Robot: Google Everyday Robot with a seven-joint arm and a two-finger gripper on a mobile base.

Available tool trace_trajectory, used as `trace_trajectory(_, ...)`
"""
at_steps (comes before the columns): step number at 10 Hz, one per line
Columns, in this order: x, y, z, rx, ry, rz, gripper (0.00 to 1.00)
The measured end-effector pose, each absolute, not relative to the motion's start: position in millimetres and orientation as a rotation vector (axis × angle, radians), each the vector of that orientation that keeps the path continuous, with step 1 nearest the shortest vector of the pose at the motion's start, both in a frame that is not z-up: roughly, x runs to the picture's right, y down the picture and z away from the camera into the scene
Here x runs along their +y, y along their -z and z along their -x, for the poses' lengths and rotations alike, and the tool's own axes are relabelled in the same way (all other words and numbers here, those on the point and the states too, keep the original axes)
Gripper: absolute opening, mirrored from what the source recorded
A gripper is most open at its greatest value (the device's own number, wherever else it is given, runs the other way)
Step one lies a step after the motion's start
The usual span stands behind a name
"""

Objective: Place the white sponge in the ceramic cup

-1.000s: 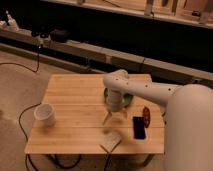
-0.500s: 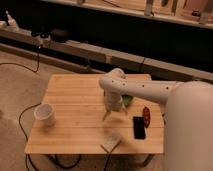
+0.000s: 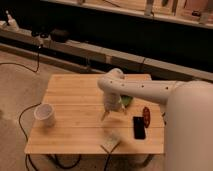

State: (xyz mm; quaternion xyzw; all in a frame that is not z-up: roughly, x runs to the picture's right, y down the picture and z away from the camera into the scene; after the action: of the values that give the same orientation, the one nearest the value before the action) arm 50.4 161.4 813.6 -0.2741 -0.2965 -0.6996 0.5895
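The white sponge (image 3: 111, 142) lies flat near the front edge of the wooden table (image 3: 75, 92), right of centre. The ceramic cup (image 3: 45, 114) stands upright at the table's left side, far from the sponge. My gripper (image 3: 113, 114) hangs over the middle of the table, behind the sponge and above it. It is open and empty, well to the right of the cup. The white arm (image 3: 145, 92) reaches in from the right.
A green bowl (image 3: 128, 101) sits just right of the gripper, partly hidden by it. A black rectangular block (image 3: 139, 127) and a small red object (image 3: 146, 116) lie at the right front. Cables run on the floor at the left (image 3: 22, 120).
The gripper has shifted slightly up and to the left, away from the sponge. The sponge and the cup have not moved.
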Motion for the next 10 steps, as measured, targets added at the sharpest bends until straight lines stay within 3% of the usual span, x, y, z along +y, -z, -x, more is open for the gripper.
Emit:
trace_trajectory(6, 188, -779, -50, -0.528, 1.215, 0.688, 0.8)
trace_trajectory(10, 197, -774, -47, -0.538, 1.144, 0.702, 0.8)
